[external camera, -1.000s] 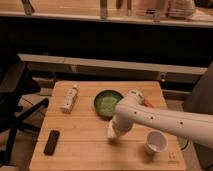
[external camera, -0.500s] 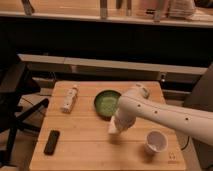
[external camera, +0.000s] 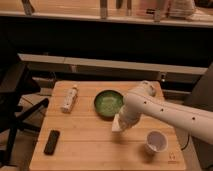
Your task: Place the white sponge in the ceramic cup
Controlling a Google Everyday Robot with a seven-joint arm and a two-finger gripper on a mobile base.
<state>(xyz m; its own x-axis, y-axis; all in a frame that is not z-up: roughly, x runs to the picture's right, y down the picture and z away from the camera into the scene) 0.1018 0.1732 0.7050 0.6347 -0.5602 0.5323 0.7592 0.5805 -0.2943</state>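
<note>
1. White sponge (external camera: 117,125): a pale pad shows at the tip of the gripper (external camera: 120,123), above the wooden table (external camera: 85,150), just in front of the green bowl (external camera: 108,103). No sponge lies loose on the boards, so I judge this to be it.
2. The gripper's jaws are together, pinched on that pad as far as the view allows.
3. Over the last second the tip has risen a little from the tabletop and drifted slightly toward the ceramic cup (external camera: 156,142). The arm (external camera: 165,112) has raised its bend up and back.
4. The cup has not moved. It stands upright and apart from the gripper, nearer the table's front edge and to the right in view.
5. The bottle (external camera: 69,99) and the dark remote (external camera: 51,142) also lie where they did.
6. Judgement: the pick looks done and the carry has begun. What remains is to bring the sponge over the cup's mouth and let go; the cup is small, so a poorly centred release could leave the pad on the rim.
</note>
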